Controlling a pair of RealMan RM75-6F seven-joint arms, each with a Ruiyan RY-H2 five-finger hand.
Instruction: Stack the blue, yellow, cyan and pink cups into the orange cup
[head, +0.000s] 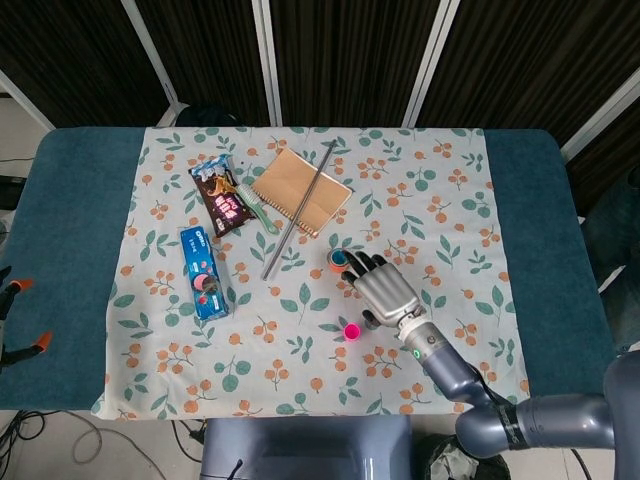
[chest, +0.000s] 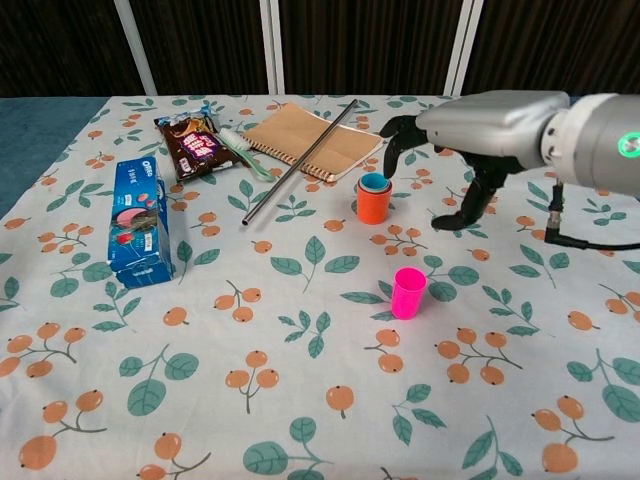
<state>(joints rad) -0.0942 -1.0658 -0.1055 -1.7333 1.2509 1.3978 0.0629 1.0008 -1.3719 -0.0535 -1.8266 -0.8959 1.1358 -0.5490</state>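
Floral tablecloth (chest: 300, 330) carries orange cup (chest: 374, 205) holding nested cups.

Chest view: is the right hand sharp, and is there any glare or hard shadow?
Chest view: the right hand is slightly soft-edged; the small pink plastic cup is crisp with only a faint shadow. Head view: even lighting, no glare on the floral tablecloth.

Orange cup (chest: 374, 205) with a cyan rim inside, left of the silver-grey hand (chest: 470, 135); pink cup (chest: 408, 293) below; cloth (chest: 300, 330) white with orange berries.
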